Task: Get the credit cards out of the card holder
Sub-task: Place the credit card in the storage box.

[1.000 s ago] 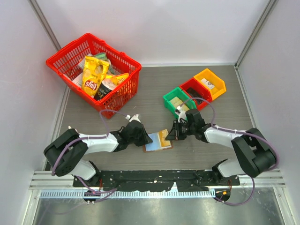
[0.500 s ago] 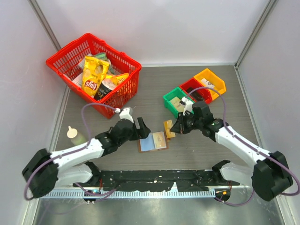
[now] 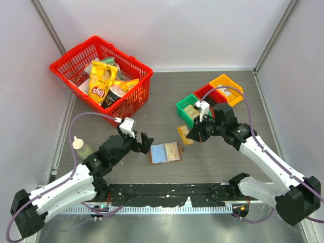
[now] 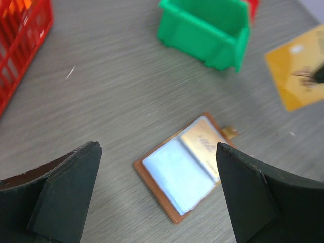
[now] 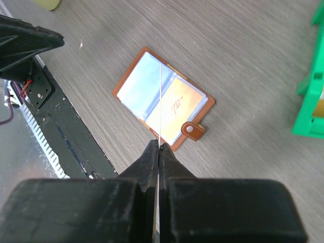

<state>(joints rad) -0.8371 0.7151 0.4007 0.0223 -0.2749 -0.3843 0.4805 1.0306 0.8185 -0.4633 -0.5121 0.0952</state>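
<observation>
The card holder (image 3: 161, 154) lies open on the table, brown-edged with a pale blue left panel (image 4: 177, 174). One yellowish credit card (image 3: 173, 151) sits in its right panel (image 5: 179, 107). My right gripper (image 3: 194, 134) is shut on another credit card (image 3: 184, 135), which hangs in the air up and to the right of the holder. That card appears edge-on as a thin line (image 5: 160, 96) in the right wrist view and as a yellow rectangle (image 4: 297, 73) in the left wrist view. My left gripper (image 3: 145, 143) stands open, just left of the holder, with nothing between its fingers (image 4: 66, 197).
A green bin (image 3: 183, 107), a red bin (image 3: 201, 91) and an orange bin (image 3: 235, 89) stand in a row behind the right gripper. A red basket (image 3: 135, 101) with snack bags stands at the back left. A small bottle (image 3: 80, 146) stands by the left arm.
My left gripper has opened and drawn back to the left off the holder. My right gripper has pulled one card out of the holder and lifted it up and right.
</observation>
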